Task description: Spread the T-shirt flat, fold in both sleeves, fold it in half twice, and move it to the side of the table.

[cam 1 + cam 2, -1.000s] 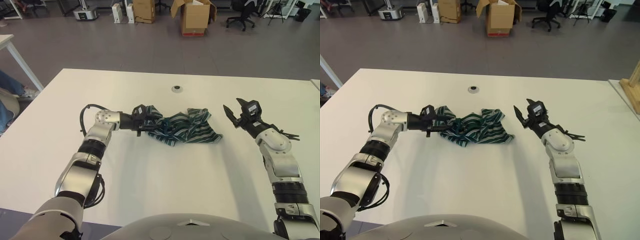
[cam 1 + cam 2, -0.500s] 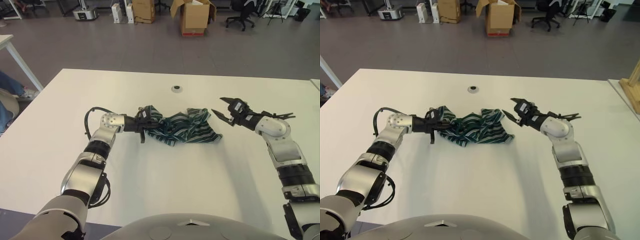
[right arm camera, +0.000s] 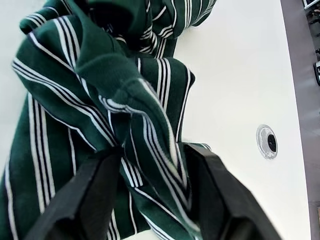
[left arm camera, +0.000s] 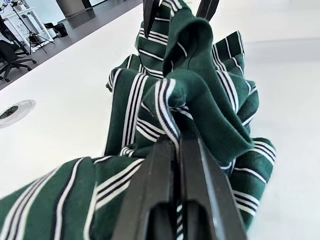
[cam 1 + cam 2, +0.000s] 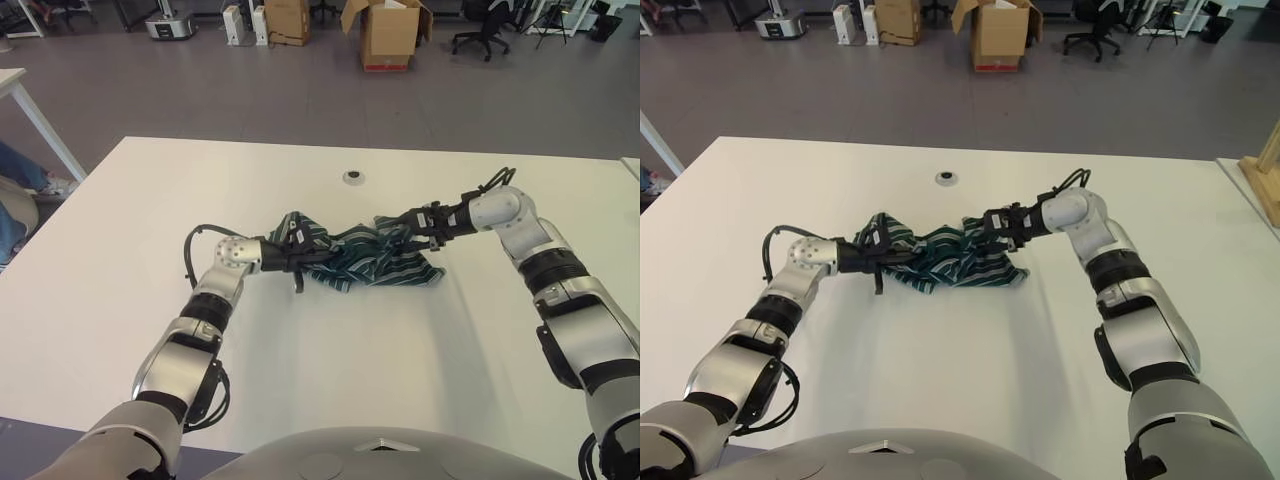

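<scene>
Left gripper (image 5: 298, 260) pinching crumpled T-shirt (image 5: 365, 258), dark green, thin white stripes

Beyond the white table (image 5: 120, 300) with its round cable port (image 5: 353, 178), grey floor (image 5: 200, 90) runs to an open cardboard box (image 5: 390, 35), a black office chair (image 5: 482, 25) far right and another table (image 5: 20, 95) left.

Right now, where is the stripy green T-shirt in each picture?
Left eye view: T-shirt bunched in the middle of the table.
Right eye view: T-shirt in the same middle spot.
Left wrist view: T-shirt close up, pinched in the left gripper.
Right wrist view: T-shirt close up, a fold inside the open right gripper.
Shared landmark: the round grommet, beyond the T-shirt in all four.
</scene>
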You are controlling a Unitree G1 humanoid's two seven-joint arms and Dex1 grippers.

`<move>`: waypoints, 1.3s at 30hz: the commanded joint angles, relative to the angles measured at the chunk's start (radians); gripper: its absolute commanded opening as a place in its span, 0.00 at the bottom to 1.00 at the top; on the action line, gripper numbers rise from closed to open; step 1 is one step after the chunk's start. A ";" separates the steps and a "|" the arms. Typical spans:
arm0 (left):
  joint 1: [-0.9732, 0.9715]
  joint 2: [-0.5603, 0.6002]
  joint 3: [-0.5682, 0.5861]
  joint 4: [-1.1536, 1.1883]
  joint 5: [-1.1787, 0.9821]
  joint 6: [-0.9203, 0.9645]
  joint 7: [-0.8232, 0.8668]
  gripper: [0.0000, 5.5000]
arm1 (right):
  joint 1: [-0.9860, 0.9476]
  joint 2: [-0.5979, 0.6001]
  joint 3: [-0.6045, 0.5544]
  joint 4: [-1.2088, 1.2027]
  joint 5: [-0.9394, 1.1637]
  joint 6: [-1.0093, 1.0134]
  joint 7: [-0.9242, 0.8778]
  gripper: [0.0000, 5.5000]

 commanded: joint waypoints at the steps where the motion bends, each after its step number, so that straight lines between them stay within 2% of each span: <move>1: 0.027 0.028 0.011 -0.039 0.005 0.006 0.007 0.00 | -0.028 -0.026 -0.004 0.037 -0.016 -0.041 0.018 0.27; 9: 0.012 0.057 0.062 -0.113 -0.031 0.043 0.012 0.00 | 0.067 -0.055 -0.066 -0.034 0.042 -0.031 0.023 0.00; 13: -0.002 0.066 0.093 -0.186 -0.063 0.076 0.013 0.00 | 0.144 -0.061 -0.124 -0.167 0.107 0.032 -0.005 0.00; 16: -0.068 0.110 0.160 -0.229 -0.098 0.100 0.036 0.00 | 0.143 -0.066 -0.264 -0.234 0.226 0.176 -0.094 0.00; 19: -0.167 0.179 0.219 -0.189 -0.096 0.072 0.074 0.00 | 0.124 -0.074 -0.407 -0.267 0.318 0.273 -0.219 0.00; 24: -0.365 0.236 0.254 -0.059 -0.048 -0.028 0.157 0.00 | 0.008 -0.087 -0.517 -0.260 0.355 0.336 -0.378 0.00; 27: -0.526 0.241 0.236 0.085 -0.003 -0.104 0.180 0.00 | -0.128 -0.086 -0.511 -0.171 0.315 0.309 -0.425 0.00; 32: -0.856 0.256 0.160 0.354 0.157 -0.195 0.308 0.00 | -0.485 -0.099 -0.419 0.155 0.146 0.199 -0.533 0.00; 39: -1.053 0.295 0.073 0.489 0.336 -0.211 0.491 0.00 | -0.695 -0.122 -0.363 0.389 0.028 0.117 -0.617 0.00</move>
